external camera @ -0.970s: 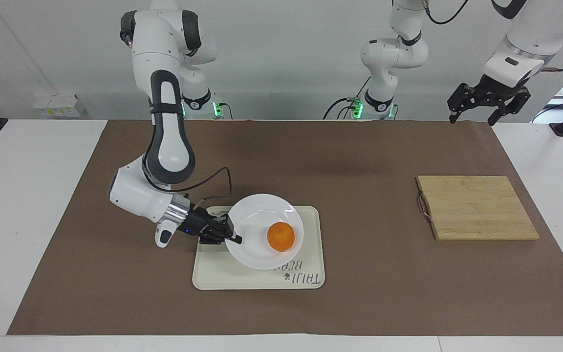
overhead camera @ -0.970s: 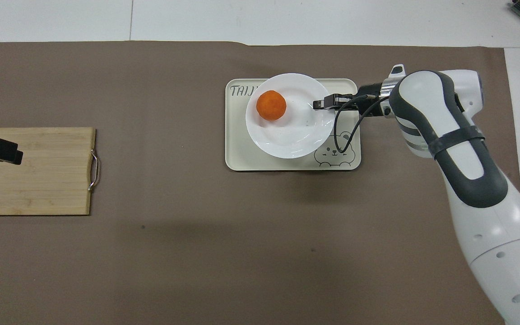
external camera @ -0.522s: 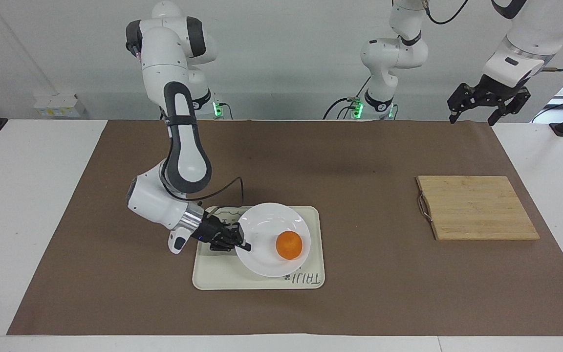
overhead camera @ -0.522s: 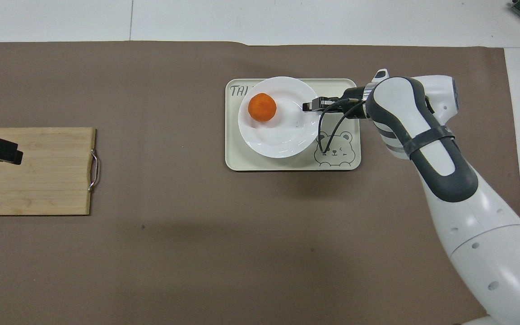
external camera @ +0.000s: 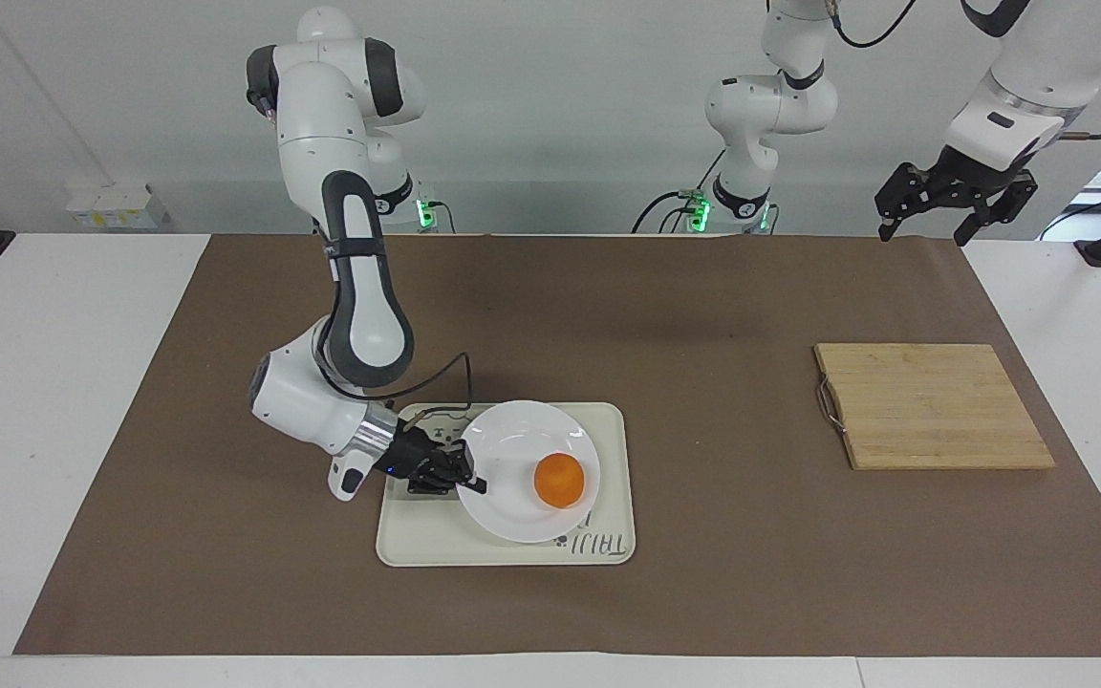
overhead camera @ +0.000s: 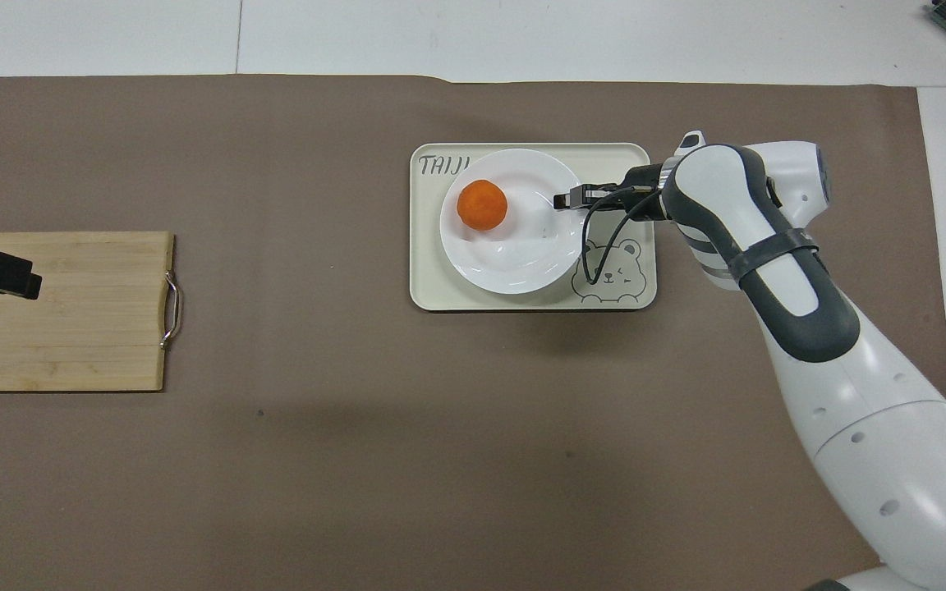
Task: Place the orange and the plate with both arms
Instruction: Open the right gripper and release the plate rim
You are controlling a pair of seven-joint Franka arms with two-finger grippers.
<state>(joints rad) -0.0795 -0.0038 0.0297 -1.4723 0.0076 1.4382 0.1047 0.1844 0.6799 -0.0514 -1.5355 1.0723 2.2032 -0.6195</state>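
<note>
Right tool (external camera: pixel 467 475): pressed together on the rim of the plate (external camera: pixel 512 459), at the edge toward the right arm's end of the tabletop (external camera: pixel 53 401). The arm reaches low across the brown mat (external camera: pixel 703 573).

The plate sits over the cream tray (external camera: pixel 417 545), covering part of its lettering. Whether its base rests fully on the tray or is a shade lifted cannot be settled from either view.

The orange (external camera: pixel 558 481) lies on the plate, off centre, toward the left arm's end and away from the pinched rim.

Wooden cutting board (external camera: pixel 933 406): bare, well apart from the tray, toward the left arm's end.

Left tool (external camera: pixel 955 205): spread, empty, raised over the cutting board; this arm waits.

Assessment: the step in hand appears to be setting the loaded plate down on the tray. The next move calls for a level plate, confirmed seating, then a gentle release and a withdrawal that does not drag the rim, lest the orange roll.
</note>
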